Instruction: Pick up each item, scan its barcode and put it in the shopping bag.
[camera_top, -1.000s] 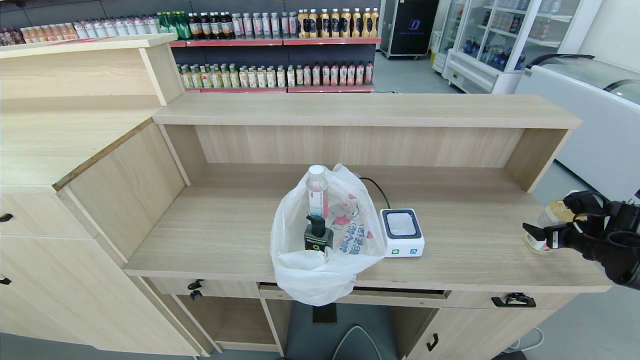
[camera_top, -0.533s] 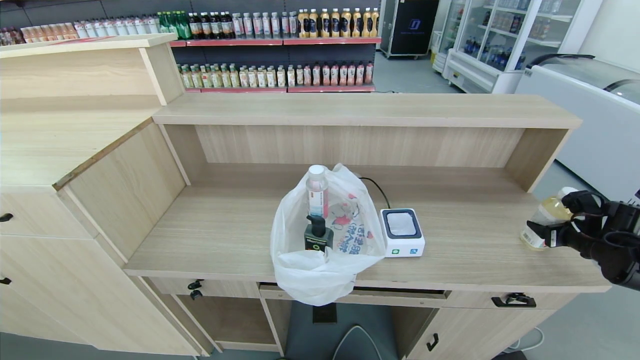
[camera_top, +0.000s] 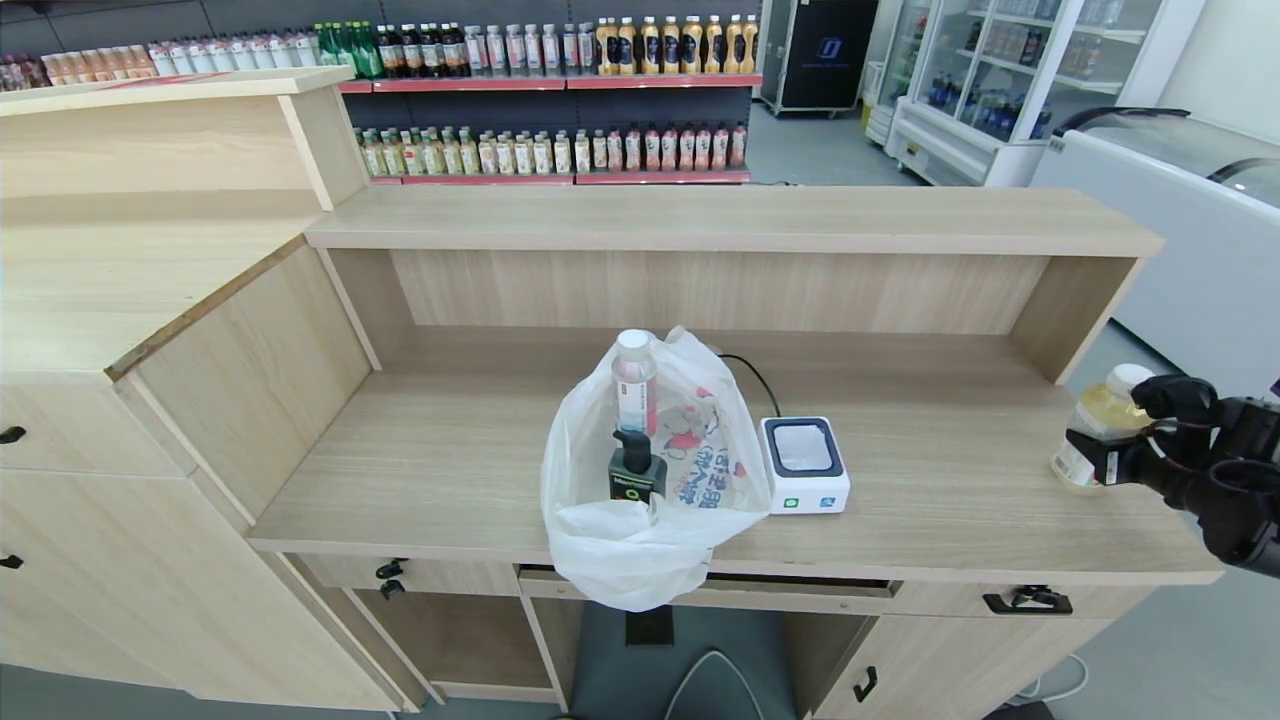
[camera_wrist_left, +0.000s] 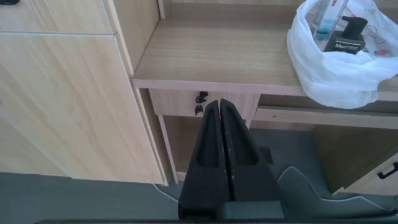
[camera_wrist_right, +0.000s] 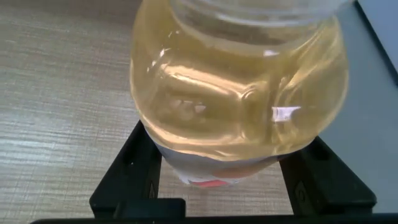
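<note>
My right gripper (camera_top: 1120, 440) is shut on a clear bottle of yellow drink (camera_top: 1098, 424) with a white cap, held tilted just above the counter's right end. In the right wrist view the yellow bottle (camera_wrist_right: 239, 93) sits between the black fingers (camera_wrist_right: 127, 177). The white shopping bag (camera_top: 640, 480) stands at the counter's front middle, holding a tall white-capped bottle (camera_top: 634, 385) and a dark pump bottle (camera_top: 635, 470). The white barcode scanner (camera_top: 803, 462) sits just right of the bag. My left gripper (camera_wrist_left: 220, 112) is shut and empty, low in front of the cabinet; the bag (camera_wrist_left: 339, 59) lies beyond it.
The wooden counter (camera_top: 900, 470) has a raised back shelf (camera_top: 730, 220) and side walls. A black cable (camera_top: 750, 375) runs from the scanner to the back. A tall cabinet (camera_top: 150, 300) stands on the left. Drawers with black handles (camera_top: 1025, 602) sit under the counter.
My right gripper has lifted the yellow bottle off the counter's right end and raised it a little, tilting it. The left arm, bag and scanner have stayed put.
</note>
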